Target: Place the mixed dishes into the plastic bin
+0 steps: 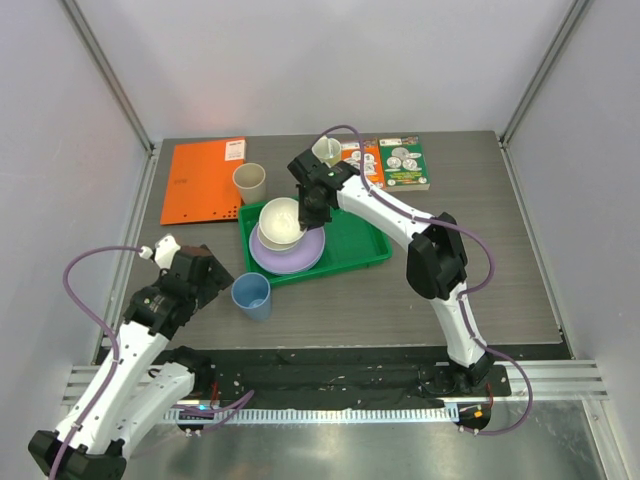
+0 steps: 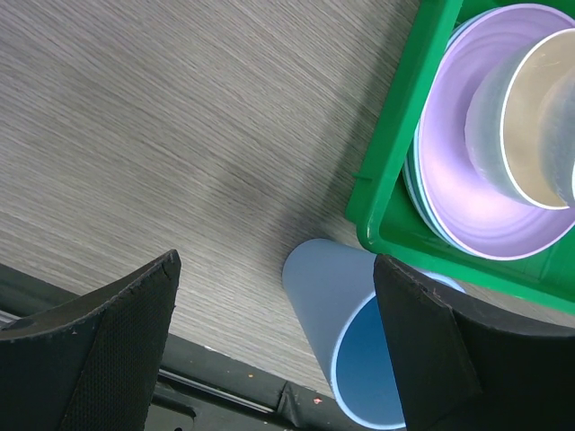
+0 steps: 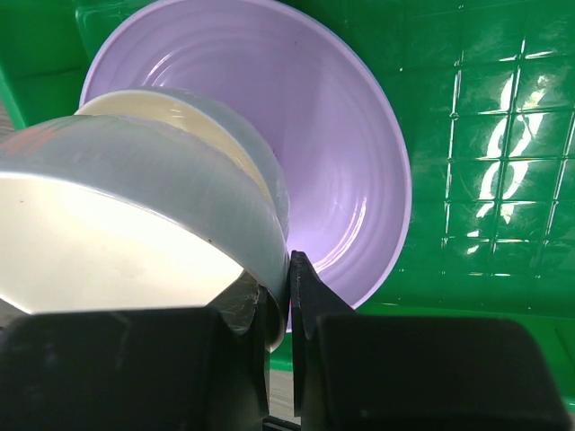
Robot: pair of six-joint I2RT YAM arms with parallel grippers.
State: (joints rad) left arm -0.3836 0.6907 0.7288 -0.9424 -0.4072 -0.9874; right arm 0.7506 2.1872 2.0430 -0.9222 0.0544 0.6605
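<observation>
The green plastic bin [image 1: 362, 246] [image 2: 393, 166] [image 3: 485, 135] holds a lilac plate [image 1: 292, 258] [image 2: 463, 184] [image 3: 337, 135] stacked on a light blue plate [image 2: 414, 190]. My right gripper [image 1: 308, 212] [image 3: 289, 262] is shut on the rim of the cream bowl [image 1: 280, 220] [image 3: 108, 242], which is tilted over the lilac plate. A blue cup [image 1: 252, 296] [image 2: 328, 301] stands on the table just in front of the bin. My left gripper [image 1: 207, 275] [image 2: 277, 260] is open beside it, its right finger close to the cup. A beige cup [image 1: 250, 183] stands behind the bin.
An orange folder [image 1: 205, 180] lies at the back left. A pale mug [image 1: 325, 150] and two printed packets [image 1: 392, 163] sit at the back. A black strip runs along the near table edge [image 2: 225, 395].
</observation>
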